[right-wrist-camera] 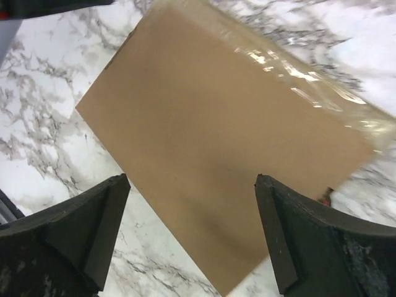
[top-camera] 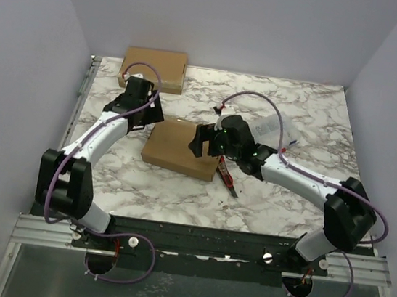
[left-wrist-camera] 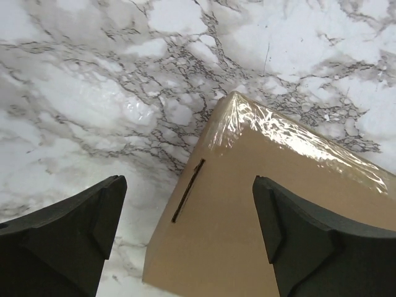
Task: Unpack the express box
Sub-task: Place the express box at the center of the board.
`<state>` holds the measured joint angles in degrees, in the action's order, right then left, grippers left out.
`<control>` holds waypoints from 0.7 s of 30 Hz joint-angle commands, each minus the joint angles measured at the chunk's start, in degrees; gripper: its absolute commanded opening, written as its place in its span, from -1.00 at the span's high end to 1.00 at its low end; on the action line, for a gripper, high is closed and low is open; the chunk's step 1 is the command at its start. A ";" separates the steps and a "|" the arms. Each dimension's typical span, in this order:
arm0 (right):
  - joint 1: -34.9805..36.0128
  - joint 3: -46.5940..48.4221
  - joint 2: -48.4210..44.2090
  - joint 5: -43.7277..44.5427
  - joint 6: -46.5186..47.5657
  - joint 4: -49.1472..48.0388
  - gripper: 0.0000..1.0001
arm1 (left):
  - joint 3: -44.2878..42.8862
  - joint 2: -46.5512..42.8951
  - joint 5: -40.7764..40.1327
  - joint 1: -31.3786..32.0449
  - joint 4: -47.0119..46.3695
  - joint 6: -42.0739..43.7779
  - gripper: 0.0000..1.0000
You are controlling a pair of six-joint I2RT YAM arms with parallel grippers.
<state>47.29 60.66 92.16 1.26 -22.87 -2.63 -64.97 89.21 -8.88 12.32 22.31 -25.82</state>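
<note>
A closed brown cardboard express box (top-camera: 180, 148) lies flat mid-table, with clear tape along one edge (left-wrist-camera: 291, 139). My left gripper (top-camera: 151, 116) is open and empty, hovering over the box's far left corner; in the left wrist view (left-wrist-camera: 189, 229) the box (left-wrist-camera: 247, 216) lies between and below the fingers. My right gripper (top-camera: 198, 142) is open and empty above the box's right part; in the right wrist view (right-wrist-camera: 192, 229) the box top (right-wrist-camera: 223, 124) fills the space under it.
A second brown box (top-camera: 154, 68) sits at the back left. A red-handled cutter (top-camera: 227, 178) lies just right of the express box. A clear plastic packet (top-camera: 277, 132) lies at the right rear. Walls enclose the table on three sides.
</note>
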 commanded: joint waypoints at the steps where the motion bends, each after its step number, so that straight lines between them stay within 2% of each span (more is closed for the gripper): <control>1: -4.35 3.89 -6.52 4.83 -1.59 11.36 -0.93 | 2.24 -11.99 -1.13 -0.13 10.15 -2.01 -0.83; 5: -12.74 6.89 -5.08 -7.50 0.81 14.15 -1.00 | 13.57 -23.82 11.54 -0.15 11.41 -10.37 -0.83; 8: -19.23 15.61 1.63 -17.48 2.86 22.13 -1.00 | 21.12 -30.73 18.74 0.00 11.52 -17.65 -0.83; 11: -22.83 20.21 7.31 -25.69 4.18 22.68 -1.00 | 28.11 -36.62 23.19 1.23 7.58 -26.05 -0.88; 14: -23.96 26.53 15.66 -33.56 5.66 25.13 -0.97 | 34.25 -39.84 24.78 3.68 0.31 -34.25 -0.95; 17: -24.00 32.25 22.32 -38.89 7.23 28.00 -0.91 | 37.54 -39.37 23.75 7.62 -7.05 -40.26 -0.98; 21: -24.04 34.05 26.22 -39.40 6.88 26.82 -0.91 | 38.34 -35.63 19.55 12.00 -12.57 -43.77 -0.98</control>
<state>22.92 92.05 115.63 -31.14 -17.56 20.45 -27.00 51.18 12.14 21.04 20.40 -61.08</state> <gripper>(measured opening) 0.959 0.988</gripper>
